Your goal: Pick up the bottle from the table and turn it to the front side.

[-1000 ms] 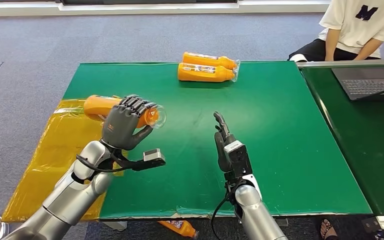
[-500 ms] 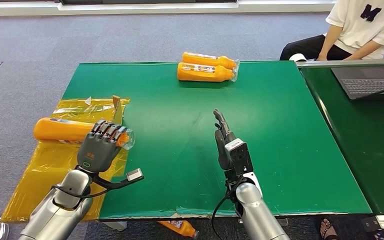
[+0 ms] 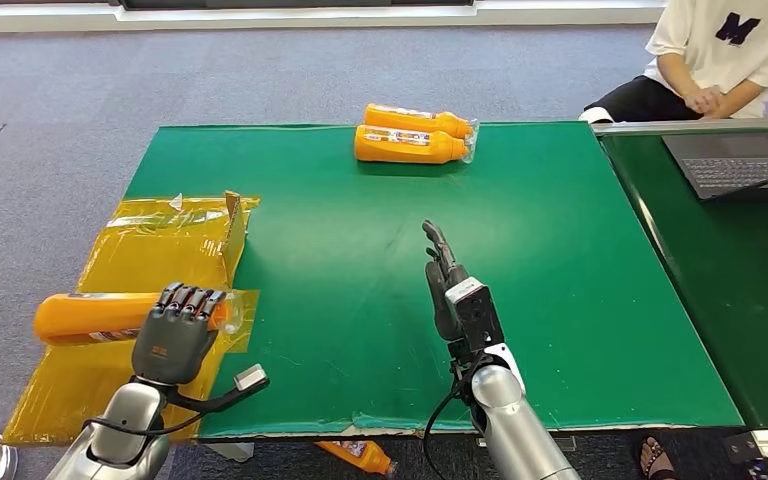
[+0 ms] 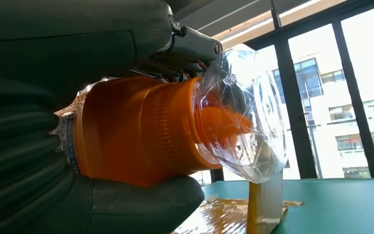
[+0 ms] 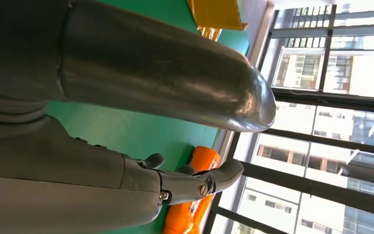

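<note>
1. Right, closest in: the left hand (image 3: 174, 335) has its fingers wrapped round the bottle (image 3: 90, 316), holding it level over the yellow sheet (image 3: 175, 235) at the table's (image 3: 560, 300) left edge, cap end toward the table and base pointing out over the floor.
2. The left wrist view shows the grip sitting at the neck end, where a clear plastic wrap (image 4: 243, 117) bunches over the cap; that film looks slippery, so I'd judge the ribbed orange body the safer place to take hold.
3. The bottle looks full and stiff, probably with some weight. Gripped this near one end, it could tip or slide during a turn.
4. The right hand (image 3: 444, 275) stands edge-up over the green top, fingers straight and apart, holding nothing.
5. Room: broad bare green lies between the hands, good for turning. The nearest edge is just beside the held bottle.
6. Farther off, two more bottles (image 3: 410, 135) lie side by side near the far edge, well apart from both hands.
</note>
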Robot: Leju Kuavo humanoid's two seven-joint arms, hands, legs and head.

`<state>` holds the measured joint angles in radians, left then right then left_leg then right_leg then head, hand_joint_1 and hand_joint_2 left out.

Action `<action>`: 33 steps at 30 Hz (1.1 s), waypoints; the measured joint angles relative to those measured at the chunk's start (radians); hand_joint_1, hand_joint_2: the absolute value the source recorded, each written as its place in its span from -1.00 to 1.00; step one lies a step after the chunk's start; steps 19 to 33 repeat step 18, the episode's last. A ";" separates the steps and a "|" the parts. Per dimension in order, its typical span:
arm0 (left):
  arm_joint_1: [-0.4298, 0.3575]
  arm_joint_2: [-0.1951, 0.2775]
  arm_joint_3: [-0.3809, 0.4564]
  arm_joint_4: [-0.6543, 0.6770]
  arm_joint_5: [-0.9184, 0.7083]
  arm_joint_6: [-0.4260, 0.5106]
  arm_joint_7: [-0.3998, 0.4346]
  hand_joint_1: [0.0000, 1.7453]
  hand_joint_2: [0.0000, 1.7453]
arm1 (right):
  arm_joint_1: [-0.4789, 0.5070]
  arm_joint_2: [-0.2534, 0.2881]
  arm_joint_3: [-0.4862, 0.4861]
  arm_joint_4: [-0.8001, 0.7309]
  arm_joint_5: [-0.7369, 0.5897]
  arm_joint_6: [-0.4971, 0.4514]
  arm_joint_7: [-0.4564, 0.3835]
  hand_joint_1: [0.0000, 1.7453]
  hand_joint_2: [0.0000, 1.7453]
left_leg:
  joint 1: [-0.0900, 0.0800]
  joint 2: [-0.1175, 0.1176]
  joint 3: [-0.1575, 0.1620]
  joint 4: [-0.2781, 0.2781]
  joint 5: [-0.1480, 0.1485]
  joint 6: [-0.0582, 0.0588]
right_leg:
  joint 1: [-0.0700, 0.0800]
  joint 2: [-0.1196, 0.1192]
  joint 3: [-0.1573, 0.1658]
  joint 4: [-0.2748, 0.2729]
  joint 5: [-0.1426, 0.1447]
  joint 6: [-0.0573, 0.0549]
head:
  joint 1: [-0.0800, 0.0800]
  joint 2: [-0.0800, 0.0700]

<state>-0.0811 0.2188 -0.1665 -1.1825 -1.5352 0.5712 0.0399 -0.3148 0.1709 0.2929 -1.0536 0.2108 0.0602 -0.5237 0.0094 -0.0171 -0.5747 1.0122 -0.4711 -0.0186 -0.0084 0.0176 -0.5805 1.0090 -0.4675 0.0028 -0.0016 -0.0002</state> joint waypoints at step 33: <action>0.003 -0.044 0.034 0.085 0.017 -0.019 -0.058 -1.00 -1.00 | -0.006 0.000 0.000 0.000 0.008 0.009 -0.005 -1.00 -1.00 | 0.000 0.000 0.000 0.000 0.000 0.000 | 0.000 0.000 0.000 0.000 0.000 0.000 | 0.000 0.000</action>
